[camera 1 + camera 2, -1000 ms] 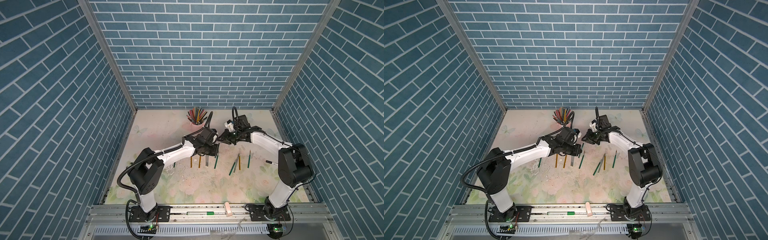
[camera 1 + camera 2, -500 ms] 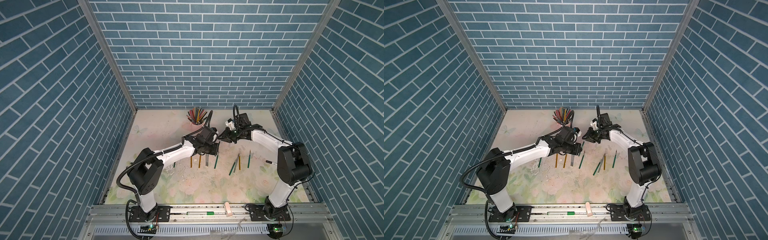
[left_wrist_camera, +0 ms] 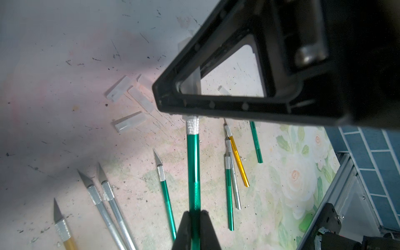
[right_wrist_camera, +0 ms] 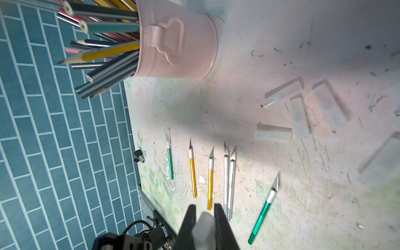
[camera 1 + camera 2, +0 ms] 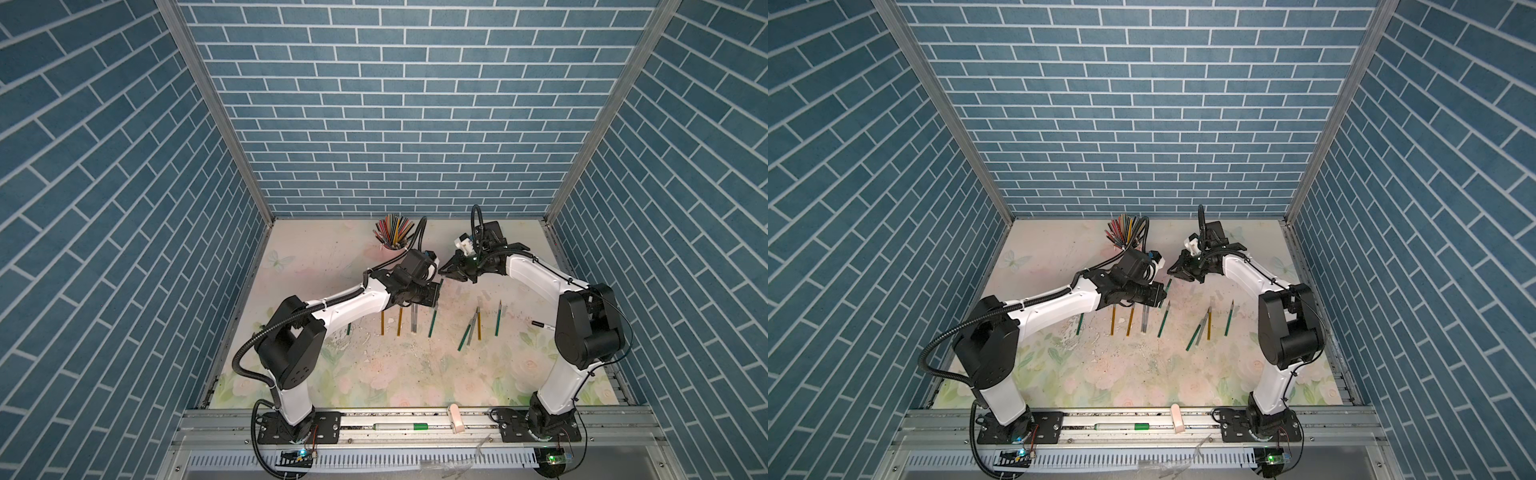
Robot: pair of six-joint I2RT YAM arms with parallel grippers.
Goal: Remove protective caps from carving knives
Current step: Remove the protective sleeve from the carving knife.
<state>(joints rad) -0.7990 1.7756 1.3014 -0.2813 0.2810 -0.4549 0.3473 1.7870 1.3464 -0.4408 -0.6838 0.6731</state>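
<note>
In a top view the green carving knife (image 5: 1168,286) is held above the worktop (image 5: 1059,365), its long axis running roughly from 7 to 1 o'clock. The left hand (image 3: 194,218) is clamped on the handle at the 7 o'clock end. The right hand (image 4: 204,218), at 1 o'clock of the left, is closed on the whitish protective cap (image 4: 203,229) over the blade end. The pull should likely go straight out toward 1 o'clock. I cannot tell whether the blade has cleared the cap.
</note>
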